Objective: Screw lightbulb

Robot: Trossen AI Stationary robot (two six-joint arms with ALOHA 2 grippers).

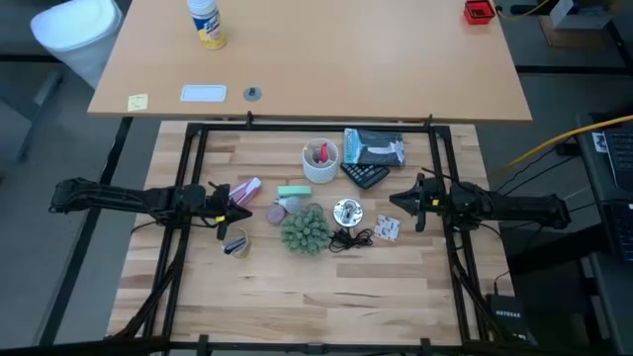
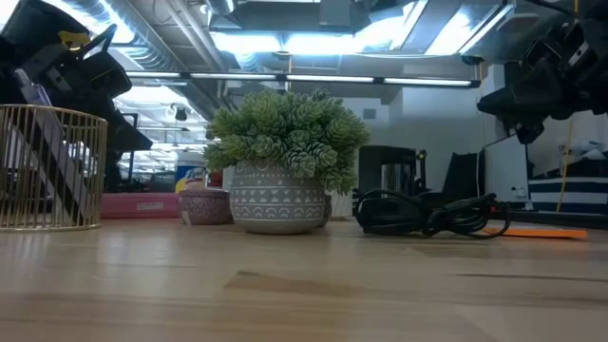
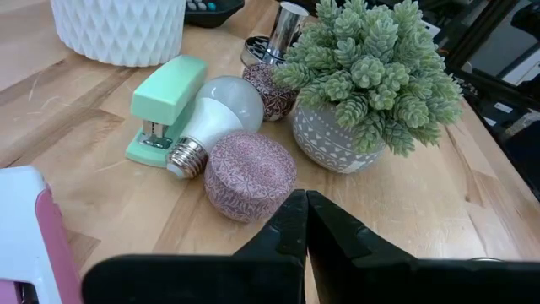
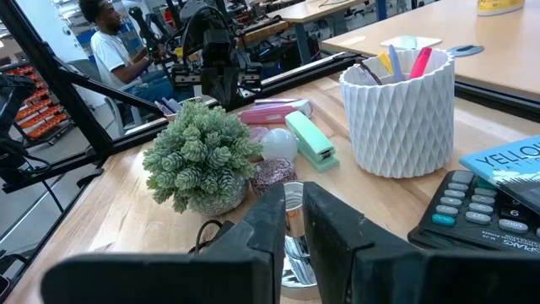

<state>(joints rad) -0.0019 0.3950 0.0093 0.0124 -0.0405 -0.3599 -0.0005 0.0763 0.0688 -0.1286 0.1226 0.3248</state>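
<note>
Lying on its side on the butcher-block desk (image 1: 326, 287), the lightbulb (image 3: 221, 107) shows a smooth matte white globe tapering to a ribbed grey metal screw base. I see it wedged between the mint-green stapler (image 3: 164, 101) and a squat round tin (image 3: 250, 174) with a fine pink patterned wrap, touching both. Just beyond sits a spiky green artificial plant (image 3: 371, 72) in a grey pot with white geometric markings. A white faceted cup (image 4: 396, 114) holding pens stands farther back, with a calculator (image 4: 477, 211) near it. The shiny silver socket dish (image 1: 347, 212) and its black cord (image 2: 432, 214) lie beside the plant.

Left hand (image 3: 305, 221) hovers near the tin, fingers pressed together, holding nothing. Right hand (image 4: 293, 221) hangs to the right of the socket dish, fingers almost together and seemingly empty, though the high view is too small to confirm.
</note>
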